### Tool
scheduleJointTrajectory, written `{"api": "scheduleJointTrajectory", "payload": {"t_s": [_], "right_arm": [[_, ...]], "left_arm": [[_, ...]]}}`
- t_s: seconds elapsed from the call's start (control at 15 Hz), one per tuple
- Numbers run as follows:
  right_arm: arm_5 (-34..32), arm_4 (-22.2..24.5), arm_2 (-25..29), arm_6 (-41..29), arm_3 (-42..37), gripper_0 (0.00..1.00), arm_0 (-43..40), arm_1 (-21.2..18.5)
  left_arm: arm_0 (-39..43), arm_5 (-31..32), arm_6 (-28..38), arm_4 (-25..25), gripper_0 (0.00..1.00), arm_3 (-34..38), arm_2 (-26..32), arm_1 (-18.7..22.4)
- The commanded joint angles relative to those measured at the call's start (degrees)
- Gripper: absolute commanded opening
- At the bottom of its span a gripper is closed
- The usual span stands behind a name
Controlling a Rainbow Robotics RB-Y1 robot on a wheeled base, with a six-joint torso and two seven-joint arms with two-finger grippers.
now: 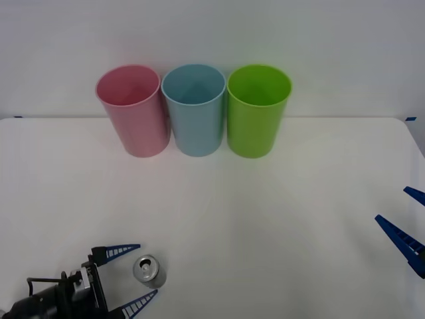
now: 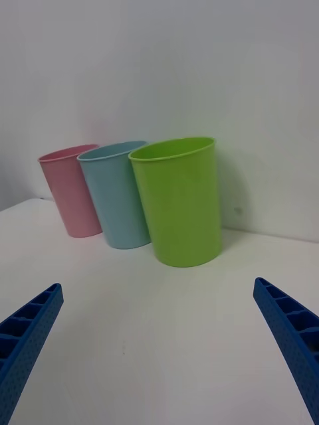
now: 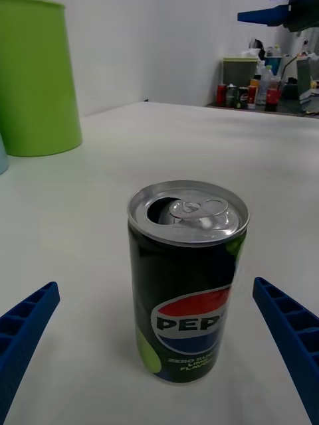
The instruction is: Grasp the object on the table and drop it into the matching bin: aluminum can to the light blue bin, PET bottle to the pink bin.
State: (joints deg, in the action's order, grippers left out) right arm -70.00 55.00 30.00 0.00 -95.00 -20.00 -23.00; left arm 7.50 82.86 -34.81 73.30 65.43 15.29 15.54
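Silver on top with its pull tab lying flat and the mouth already open, the can (image 1: 147, 271) stands upright on the white counter (image 1: 265, 226); its dark side carries a red, white and blue Pepsi roundel with green marks low down. One can is on the counter, and three bins stand in a row at 12 o'clock along the far edge, touching or nearly so: pink (image 1: 133, 109), light blue (image 1: 194, 108) and lime green (image 1: 257, 109). Two tools are in view. The left tool (image 1: 131, 275) sits at about 7 o'clock on the counter, released, its blue ribbed fingers (image 3: 286, 332) spread to either side of the can without touching it, the can just at their tips. The right tool (image 1: 405, 222), also released, hovers at 4 o'clock by the counter's edge, well apart from the can.
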Motion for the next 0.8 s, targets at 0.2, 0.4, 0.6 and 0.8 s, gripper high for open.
{"api": "scheduleJointTrajectory", "payload": {"t_s": [0.2, 0.4, 0.6, 0.8], "right_arm": [[0.0, 0.0, 0.0, 0.0, 0.0, 1.0, 0.0, 0.0], [0.0, 0.0, 0.0, 0.0, 0.0, 1.0, 0.0, 0.0], [0.0, 0.0, 0.0, 0.0, 0.0, 1.0, 0.0, 0.0], [0.0, 0.0, 0.0, 0.0, 0.0, 1.0, 0.0, 0.0]], "left_arm": [[-0.39, -1.12, -0.96, 0.09, 1.0, -0.39, -1.05, -0.95], [-0.56, -1.3, -1.49, 1.68, 1.0, -0.39, 0.0, -2.8], [-1.09, -1.3, -1.75, 2.47, 1.0, -0.39, 0.35, -3.5], [-1.53, -1.38, -1.75, 2.91, 1.0, -0.39, 0.44, -3.5]]}}
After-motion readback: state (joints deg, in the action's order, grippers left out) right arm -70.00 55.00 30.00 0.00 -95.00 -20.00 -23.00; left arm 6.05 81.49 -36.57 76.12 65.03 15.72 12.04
